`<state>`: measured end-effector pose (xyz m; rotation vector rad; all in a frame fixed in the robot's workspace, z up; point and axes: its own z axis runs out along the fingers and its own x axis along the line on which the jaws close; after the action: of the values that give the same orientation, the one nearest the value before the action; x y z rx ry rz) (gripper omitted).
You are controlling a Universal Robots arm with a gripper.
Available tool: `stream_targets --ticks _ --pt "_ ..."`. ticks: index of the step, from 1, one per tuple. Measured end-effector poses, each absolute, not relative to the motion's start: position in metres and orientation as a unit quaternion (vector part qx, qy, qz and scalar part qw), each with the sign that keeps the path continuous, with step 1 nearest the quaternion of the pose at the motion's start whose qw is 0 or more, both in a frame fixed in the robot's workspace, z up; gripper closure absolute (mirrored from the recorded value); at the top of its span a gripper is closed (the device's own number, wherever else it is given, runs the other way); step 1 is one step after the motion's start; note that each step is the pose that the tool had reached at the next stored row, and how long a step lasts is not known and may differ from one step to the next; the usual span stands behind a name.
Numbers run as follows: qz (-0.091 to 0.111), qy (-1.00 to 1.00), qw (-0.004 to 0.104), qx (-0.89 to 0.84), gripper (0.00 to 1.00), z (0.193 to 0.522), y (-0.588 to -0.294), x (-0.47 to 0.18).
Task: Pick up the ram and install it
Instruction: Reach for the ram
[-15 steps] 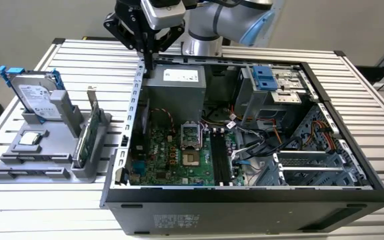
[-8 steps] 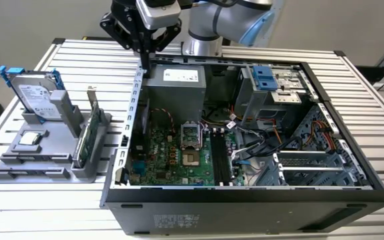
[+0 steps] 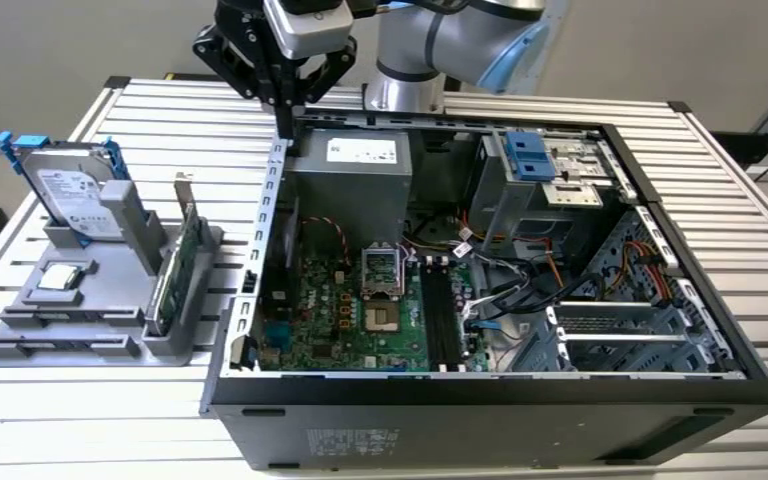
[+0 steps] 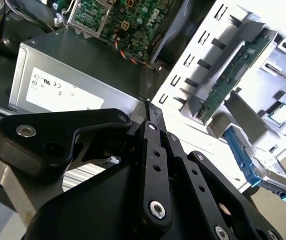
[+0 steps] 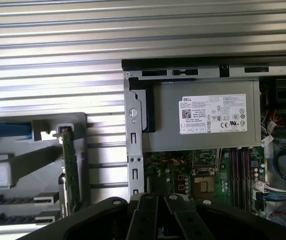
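The ram is out of view. My gripper (image 3: pixel 285 122) hangs over the open computer case (image 3: pixel 491 392), above its back corner on the exterior view's left, just over the grey power supply (image 3: pixel 351 165). Its black fingers (image 4: pixel 151 111) meet at the tips, shut with nothing visible between them. Inside the case lies the green motherboard (image 3: pixel 337 320), with dark memory slots (image 3: pixel 438 320) running along it. In the first wrist view the power supply (image 5: pixel 207 115) and motherboard (image 5: pixel 202 170) sit below the gripper's black linkages.
A grey holder (image 3: pixel 77 335) stands on the slatted table on the exterior view's left. It carries a silver hard drive with blue rails (image 3: pixel 71 190), an upright green card (image 3: pixel 177 265) and a small square chip (image 3: pixel 61 278). Cables and drive cages (image 3: pixel 598 300) crowd the case's other side.
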<state>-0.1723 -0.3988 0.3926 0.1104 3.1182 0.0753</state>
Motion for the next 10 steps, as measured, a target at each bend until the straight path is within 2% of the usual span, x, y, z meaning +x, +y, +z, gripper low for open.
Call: stream_targets --ticks 10 --pt "0.024 0.999 0.01 0.035 1.0 0.3926 -0.3988 -0.1793"
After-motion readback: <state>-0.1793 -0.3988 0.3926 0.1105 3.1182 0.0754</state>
